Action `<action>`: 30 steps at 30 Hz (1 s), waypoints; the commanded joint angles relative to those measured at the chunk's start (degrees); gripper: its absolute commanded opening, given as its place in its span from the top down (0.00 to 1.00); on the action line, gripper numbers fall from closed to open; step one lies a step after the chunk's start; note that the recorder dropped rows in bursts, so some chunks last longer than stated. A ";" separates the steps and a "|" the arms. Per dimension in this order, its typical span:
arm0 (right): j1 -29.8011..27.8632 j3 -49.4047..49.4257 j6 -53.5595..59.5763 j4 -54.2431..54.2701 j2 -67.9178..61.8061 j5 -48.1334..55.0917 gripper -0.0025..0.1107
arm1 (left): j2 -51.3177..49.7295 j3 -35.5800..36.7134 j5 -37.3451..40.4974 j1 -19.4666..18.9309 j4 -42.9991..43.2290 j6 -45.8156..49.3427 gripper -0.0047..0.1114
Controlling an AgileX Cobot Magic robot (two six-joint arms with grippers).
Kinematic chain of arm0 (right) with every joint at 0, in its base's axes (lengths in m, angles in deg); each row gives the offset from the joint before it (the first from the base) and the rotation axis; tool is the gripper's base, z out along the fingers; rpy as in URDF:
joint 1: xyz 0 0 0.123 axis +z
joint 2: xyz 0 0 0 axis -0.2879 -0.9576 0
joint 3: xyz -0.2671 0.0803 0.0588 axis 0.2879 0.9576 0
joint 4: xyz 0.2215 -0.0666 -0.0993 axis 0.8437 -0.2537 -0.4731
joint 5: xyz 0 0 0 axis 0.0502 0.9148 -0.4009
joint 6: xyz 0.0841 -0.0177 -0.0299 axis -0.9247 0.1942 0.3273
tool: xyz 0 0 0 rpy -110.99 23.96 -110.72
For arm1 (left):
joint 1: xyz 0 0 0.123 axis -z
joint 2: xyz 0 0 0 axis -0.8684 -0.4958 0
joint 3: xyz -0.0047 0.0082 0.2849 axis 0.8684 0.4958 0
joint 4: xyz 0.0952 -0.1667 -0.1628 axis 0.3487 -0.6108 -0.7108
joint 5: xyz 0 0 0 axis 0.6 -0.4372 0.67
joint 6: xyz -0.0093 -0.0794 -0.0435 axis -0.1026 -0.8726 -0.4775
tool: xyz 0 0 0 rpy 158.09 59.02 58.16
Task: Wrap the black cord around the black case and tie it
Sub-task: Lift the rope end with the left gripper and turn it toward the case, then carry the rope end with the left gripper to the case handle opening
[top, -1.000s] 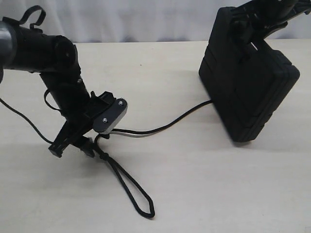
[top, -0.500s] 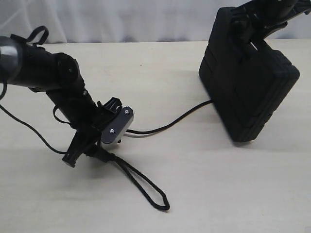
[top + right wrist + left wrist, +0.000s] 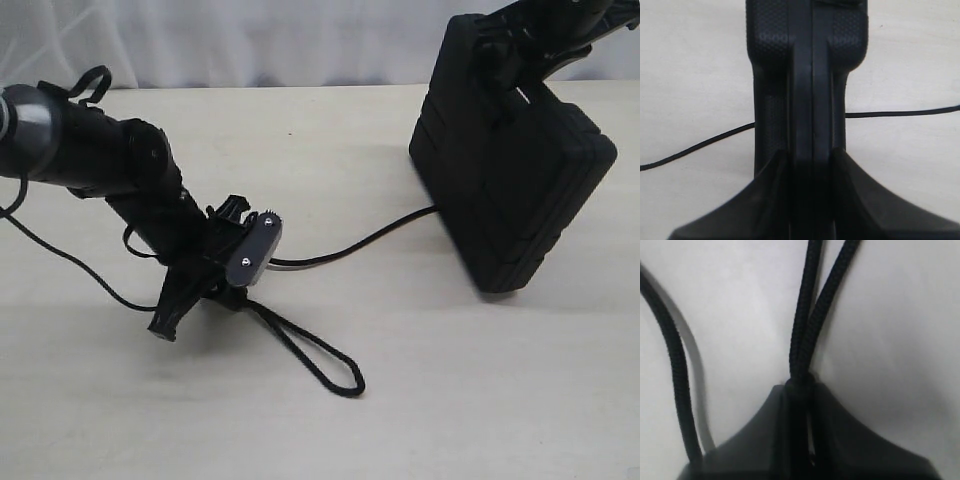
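Observation:
The black case (image 3: 515, 175) stands tilted on its lower edge at the right of the table. My right gripper (image 3: 505, 62) is shut on its upper end; in the right wrist view the case's rim (image 3: 810, 90) runs between the jaws. The black cord (image 3: 350, 248) runs from under the case leftward across the table to my left gripper (image 3: 232, 297). That gripper is shut on the cord just at its knot, and a loop of cord (image 3: 320, 358) trails from it toward the front. In the left wrist view two strands (image 3: 810, 325) leave the closed jaws.
The pale tabletop (image 3: 330, 140) stretches behind and between the arms. A thin glossy cable (image 3: 70, 268) hangs from the left arm down to the table. A white curtain (image 3: 250, 40) closes the back.
My left gripper closed on the cord at the knot and shifted right, dragging the loop right with it. The case and right gripper stayed still.

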 commanded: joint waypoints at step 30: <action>-0.26 0.61 7.73 12.81 -0.08 0.33 0.94 | 1.50 -13.83 -5.82 0.10 -41.46 -20.25 0.96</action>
